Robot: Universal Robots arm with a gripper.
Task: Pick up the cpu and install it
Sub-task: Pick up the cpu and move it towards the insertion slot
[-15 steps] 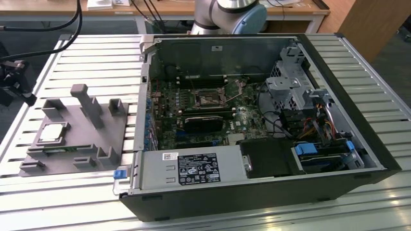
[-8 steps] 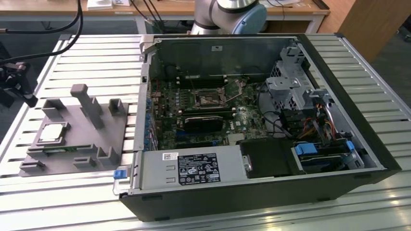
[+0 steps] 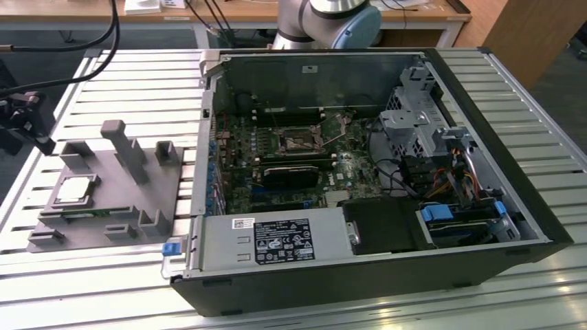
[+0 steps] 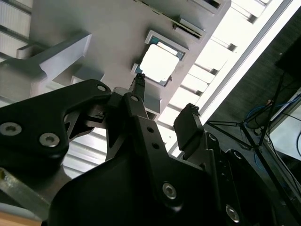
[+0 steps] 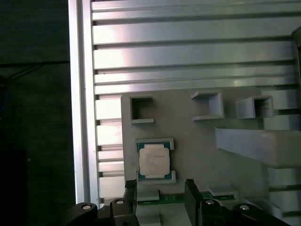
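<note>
At the wrist, hand: the hand (image 5: 160,188) is being held spread in the first wrist view, its two black fingers standing apart with nothing between them.
Just beyond the fingertips, cpu: the cpu (image 5: 154,161) is being cradled flat, silver top upward, in a shallow framed pocket, and it is not being touched.
Under the chip, fixture: the grey fixture (image 5: 202,136) is being used as the holder, with upright blocks and empty pockets around the chip.
Under the fixture, counter: the slatted metal counter (image 5: 188,47) is carrying the fixture close to one edge.
Farther off, computer case: in the exterior view the open computer case (image 3: 477,206) is being shown close beside the fixture, toward the exterior view's right.
Inside the case, socket: the square socket (image 3: 298,141) on the board is being judged the seat meant for the chip.
Step in hand: the approach for the pick is being judged as under way, with nothing lifted or installed.
Demands of the pick: square alignment over the chip and a light closing on two opposite thin edges are being called for, since little room is being left by the pocket's frame.
</note>
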